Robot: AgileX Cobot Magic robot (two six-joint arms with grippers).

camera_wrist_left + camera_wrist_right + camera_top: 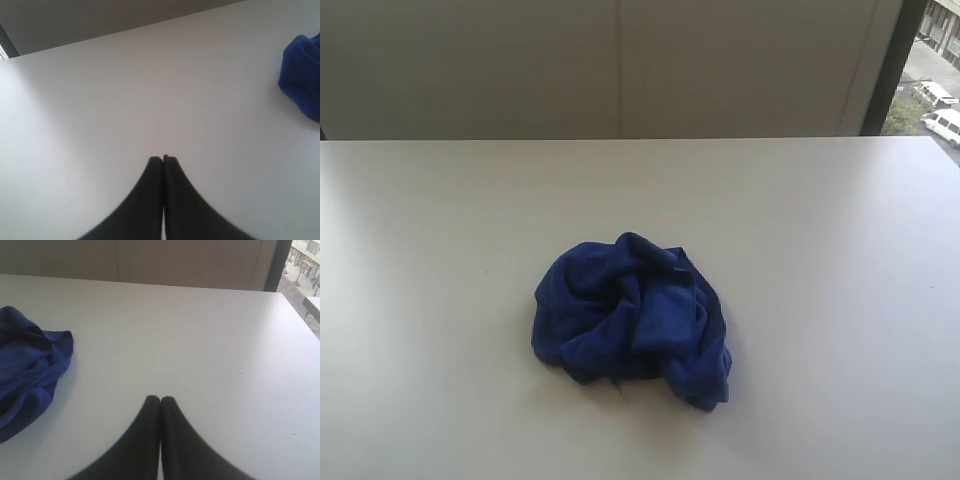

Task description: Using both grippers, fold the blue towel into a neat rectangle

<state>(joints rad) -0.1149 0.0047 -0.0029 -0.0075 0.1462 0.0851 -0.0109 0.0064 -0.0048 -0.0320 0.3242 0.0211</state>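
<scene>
Exterior view, one crumpled blue towel (630,310), one white table (420,300)

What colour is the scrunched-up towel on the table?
Deep royal blue. The towel shows best in the exterior view.

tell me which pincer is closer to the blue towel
Right, it seems. The right pincer sits beside the blue towel, which reaches level with its tips. The left pincer has the towel further off, ahead and to one side. Neither touches it.
</scene>
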